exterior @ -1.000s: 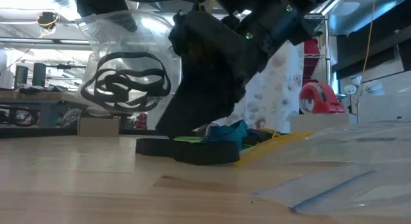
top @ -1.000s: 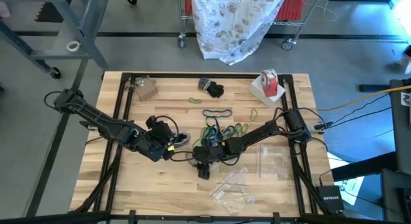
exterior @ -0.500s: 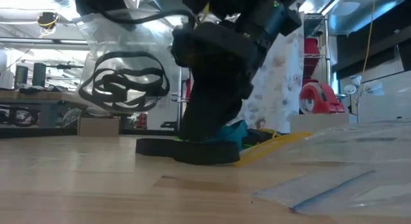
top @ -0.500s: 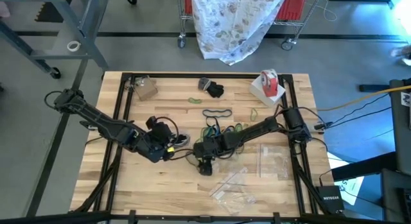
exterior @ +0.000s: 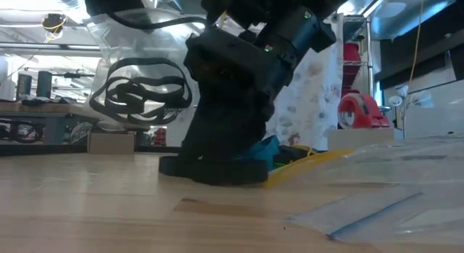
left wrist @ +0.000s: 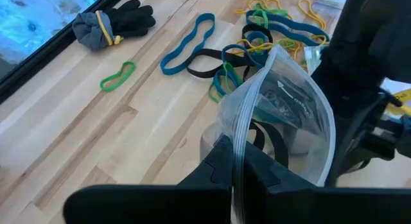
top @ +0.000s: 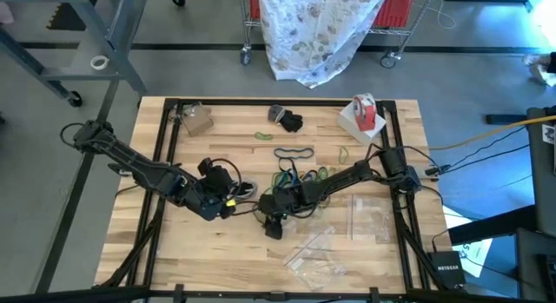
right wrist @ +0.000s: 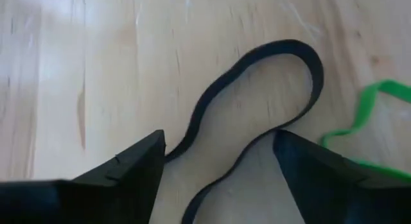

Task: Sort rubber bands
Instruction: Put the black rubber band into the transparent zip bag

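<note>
My left gripper (top: 228, 199) is shut on a clear plastic bag (left wrist: 282, 108) with black rubber bands inside, which hangs above the table (exterior: 141, 90). My right gripper (right wrist: 218, 179) is open and points steeply down at the table's middle (top: 274, 223). Its fingers stand on either side of a black rubber band (right wrist: 257, 115) that lies flat on the wood. Behind it lies a tangled pile of blue, green, black and yellow rubber bands (top: 297, 174). Farther back lie loose bands: a blue one (top: 294, 153) and a green one (top: 262, 135). My left gripper pinches the bag's open rim (left wrist: 236, 156) between its two fingers, coming slantwise from above on the table's left. The bag is lifted clear of the table and hangs beside the fingers with its mouth open and the black bands inside.
A black glove (top: 287, 119), a small box (top: 195, 119) and a red-and-white tape roll (top: 365, 112) sit along the far edge. Flat clear bags (top: 317, 255) (top: 369, 218) lie near the front right. Bare wood shows at the front left.
My right gripper has tipped more steeply and rolled a little while its fingertips stayed low at the table by the pile. My left gripper has kept the bag still.
</note>
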`<action>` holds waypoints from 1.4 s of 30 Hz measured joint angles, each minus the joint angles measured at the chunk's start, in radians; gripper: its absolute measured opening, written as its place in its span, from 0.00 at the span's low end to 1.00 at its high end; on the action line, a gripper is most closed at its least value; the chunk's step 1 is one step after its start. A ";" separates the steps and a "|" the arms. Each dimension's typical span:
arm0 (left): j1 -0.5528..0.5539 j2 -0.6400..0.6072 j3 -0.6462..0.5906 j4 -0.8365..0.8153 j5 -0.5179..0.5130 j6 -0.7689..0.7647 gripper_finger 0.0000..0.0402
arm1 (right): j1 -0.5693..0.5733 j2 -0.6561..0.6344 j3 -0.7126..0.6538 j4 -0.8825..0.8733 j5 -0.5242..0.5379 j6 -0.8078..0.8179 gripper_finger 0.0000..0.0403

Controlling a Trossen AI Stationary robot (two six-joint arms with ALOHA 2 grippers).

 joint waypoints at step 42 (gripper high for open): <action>0.000 0.000 0.000 0.008 0.000 -0.025 0.00 | 0.070 0.018 -0.006 0.021 0.377 -0.197 0.01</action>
